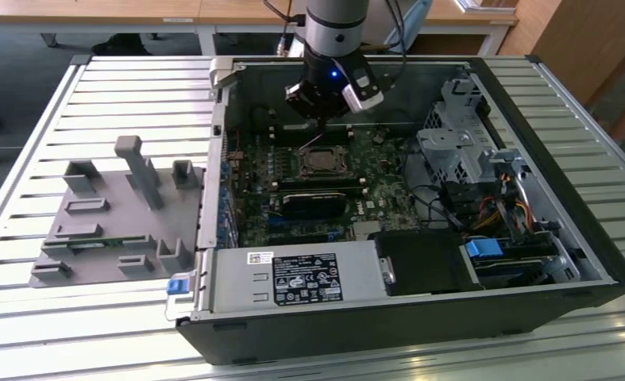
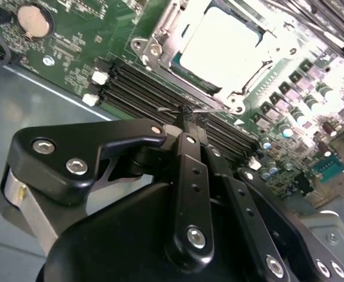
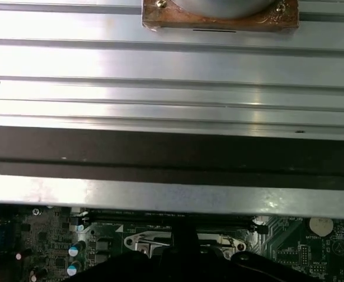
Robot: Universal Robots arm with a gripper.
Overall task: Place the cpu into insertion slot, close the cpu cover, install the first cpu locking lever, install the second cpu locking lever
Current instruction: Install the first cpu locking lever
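Note:
The cpu [image 2: 219,44] lies flat in the insertion slot [image 1: 321,163] in the middle of the green motherboard [image 2: 72,41], its pale face up. The grey cpu cover [image 2: 160,53] lies down around it as a frame. My gripper [image 1: 328,115] hangs just behind the socket, inside the open computer case. In the second wrist view its black fingertips [image 2: 186,120] are pressed together on the thin wire end of a cpu locking lever [image 2: 204,108]. In the exterior view that lever [image 1: 314,141] rises as a thin line from the socket to the gripper.
Long black memory slots [image 2: 142,88] run between gripper and socket. A black card [image 1: 312,202], power supply [image 1: 291,278] and drive cage [image 1: 455,151] crowd the case. The case wall [image 3: 172,147] stands close behind. A grey fixture [image 1: 111,214] sits on the slatted table at the exterior view's left.

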